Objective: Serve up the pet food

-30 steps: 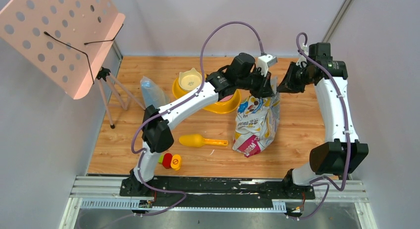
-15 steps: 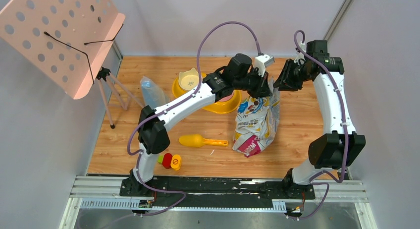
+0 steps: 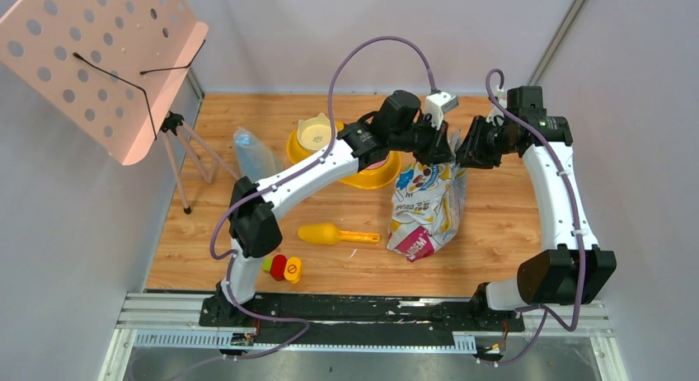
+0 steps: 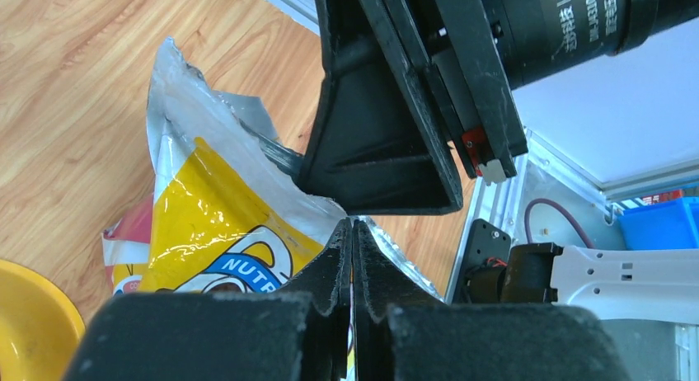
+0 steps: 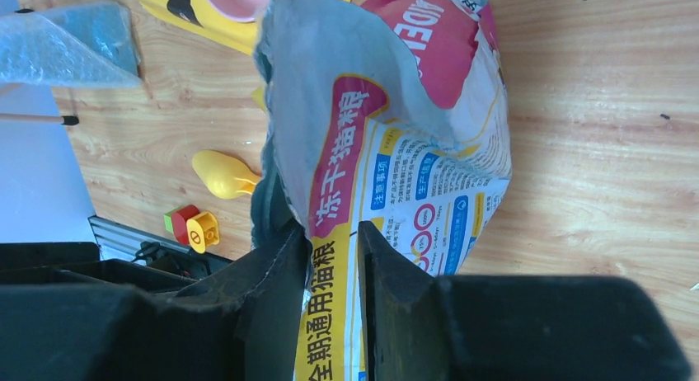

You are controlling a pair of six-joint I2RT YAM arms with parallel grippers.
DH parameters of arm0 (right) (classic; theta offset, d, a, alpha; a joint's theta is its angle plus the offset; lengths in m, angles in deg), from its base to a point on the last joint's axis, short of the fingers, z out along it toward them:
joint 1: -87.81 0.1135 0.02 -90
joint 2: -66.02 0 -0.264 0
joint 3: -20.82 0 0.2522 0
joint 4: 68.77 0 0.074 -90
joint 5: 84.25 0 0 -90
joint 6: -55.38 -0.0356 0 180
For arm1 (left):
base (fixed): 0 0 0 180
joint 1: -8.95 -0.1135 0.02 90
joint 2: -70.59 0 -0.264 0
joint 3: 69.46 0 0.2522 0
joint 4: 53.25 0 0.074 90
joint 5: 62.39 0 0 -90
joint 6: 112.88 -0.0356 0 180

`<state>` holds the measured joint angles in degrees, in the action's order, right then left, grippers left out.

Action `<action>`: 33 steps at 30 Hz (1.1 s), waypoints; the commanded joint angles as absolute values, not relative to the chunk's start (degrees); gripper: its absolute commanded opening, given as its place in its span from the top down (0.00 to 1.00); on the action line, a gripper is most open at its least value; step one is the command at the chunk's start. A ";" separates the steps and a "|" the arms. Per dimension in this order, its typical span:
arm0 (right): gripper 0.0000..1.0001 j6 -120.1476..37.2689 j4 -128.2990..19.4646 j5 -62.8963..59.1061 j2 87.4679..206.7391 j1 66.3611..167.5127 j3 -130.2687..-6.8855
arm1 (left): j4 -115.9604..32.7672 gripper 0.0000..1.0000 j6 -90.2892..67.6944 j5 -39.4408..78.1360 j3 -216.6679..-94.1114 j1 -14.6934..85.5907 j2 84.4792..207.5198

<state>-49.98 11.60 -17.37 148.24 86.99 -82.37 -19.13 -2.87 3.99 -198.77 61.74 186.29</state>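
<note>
On the wood-grain table (image 3: 511,224), a yellow double bowl (image 3: 363,176) with a cat-eared dish (image 3: 316,134) sits at 10 o'clock of the crinkled foil bag (image 3: 424,208). A yellow plastic scoop (image 3: 326,232) lies at its 8 o'clock, handle toward the bag. A clear plastic bag (image 3: 251,154) is farther out at 10 o'clock, red and yellow blocks (image 3: 284,268) lie near the table's front edge, and a pink perforated stand (image 3: 99,59) is at far left.

The pet food shows in no view; the glossy printed bag walls hide whatever is inside. In the top view the bag's long axis runs from its magenta base at 6 o'clock to its torn mouth at 12 o'clock.

The left gripper (image 4: 353,226) has its black fingers pressed together on the mouth's silvery edge. The right gripper (image 5: 331,237) is just beyond it, fingers apart with the opposite bag wall between them
</note>
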 commanded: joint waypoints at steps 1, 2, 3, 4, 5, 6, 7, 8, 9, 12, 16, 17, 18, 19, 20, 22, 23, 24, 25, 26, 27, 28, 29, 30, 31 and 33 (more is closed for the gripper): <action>0.72 -49.62 13.99 -18.23 145.59 87.53 -79.77 | -20.72 1.00 -4.50 5.08 -198.73 61.95 182.36; 0.72 -49.65 13.92 -18.00 145.62 87.49 -79.83 | -20.69 1.00 -4.48 5.00 -198.71 61.95 182.38; 0.72 -49.77 13.61 -17.81 146.03 87.47 -80.06 | -20.69 1.00 -4.50 4.73 -198.76 61.90 182.39; 0.73 -49.94 13.25 -17.61 146.53 87.46 -80.50 | -20.73 1.00 -4.33 4.57 -198.72 61.93 182.46; 0.73 -50.18 12.75 -17.14 147.37 87.46 -81.25 | -20.79 1.00 -4.29 4.16 -198.71 61.94 182.47; 0.74 -50.52 12.29 -16.32 148.32 87.49 -82.24 | -20.95 1.00 -4.25 3.98 -198.64 61.90 182.48; 0.75 -50.92 11.85 -15.50 149.74 87.46 -83.62 | -21.04 1.00 -4.25 3.68 -198.68 61.92 182.43; 0.77 -50.92 11.59 -14.62 151.10 87.46 -85.39 | -21.04 1.00 -4.36 3.60 -198.70 61.94 182.41; 0.78 -50.89 11.46 -13.38 152.44 87.46 -87.18 | -21.04 1.00 -4.43 3.48 -198.66 61.90 182.22; 0.83 -50.86 11.36 -9.60 155.87 87.47 -92.48 | -20.93 1.00 -5.31 3.83 -198.33 61.95 181.59; 1.00 -49.48 12.48 -9.00 156.10 87.47 -93.23 | -18.81 1.00 -7.66 7.01 -199.03 61.84 180.71; 1.00 -48.99 12.95 -8.41 155.44 87.46 -92.20 | -17.54 1.00 -8.94 8.59 -199.40 61.76 180.54; 1.00 -48.37 13.39 -7.43 154.53 87.43 -91.09 | -16.87 1.00 -9.71 10.33 -199.96 61.61 180.50; 1.00 -47.69 13.85 -6.61 153.55 87.18 -89.97 | -15.64 1.00 -11.43 11.10 -200.26 61.43 180.36; 1.00 -46.99 14.33 -6.46 152.62 86.67 -89.29 | -15.18 1.00 -12.28 12.61 -200.57 60.98 180.23; 1.00 -45.79 15.19 -6.55 151.14 85.33 -89.18 | -14.32 1.00 -14.88 14.74 -200.41 59.78 179.78; 1.00 -45.43 15.51 -7.31 150.62 84.74 -89.70 | -14.08 1.00 -16.07 15.06 -200.39 59.28 179.41; 1.00 -45.36 15.52 -8.95 150.29 84.27 -90.56 | -14.31 1.00 -17.05 13.86 -200.34 58.51 179.14; 1.00 -45.21 15.56 -11.76 150.10 84.07 -91.38 | -14.77 1.00 -20.02 12.60 -199.80 58.25 178.68; 1.00 -45.07 15.50 -15.79 150.13 84.04 -92.21 | -17.56 1.00 -21.45 7.47 -198.99 58.21 177.55; 1.00 -45.06 15.48 -19.70 150.27 84.03 -92.75 | -19.60 0.99 -26.08 4.57 -196.14 58.33 176.67; 1.00 -45.49 15.22 -22.54 150.38 84.07 -92.94 | -24.59 0.93 -28.61 -1.18 -194.35 58.51 174.77; 1.00 -46.11 14.81 -24.16 150.55 84.16 -92.78 | -26.77 0.72 -35.85 -3.70 -190.57 59.13 173.79; 1.00 -46.47 14.56 -24.77 150.71 84.28 -92.59 | -29.32 0.55 -40.04 -7.05 -188.97 59.66 172.00; 1.00 -46.49 14.38 -24.96 150.90 84.44 -92.19 | -29.88 0.48 -49.95 -8.35 -186.12 60.76 171.31; 1.00 -46.49 14.34 -24.95 151.20 84.56 -91.31 | -30.17 0.36 -62.04 -10.58 -183.80 62.04 169.85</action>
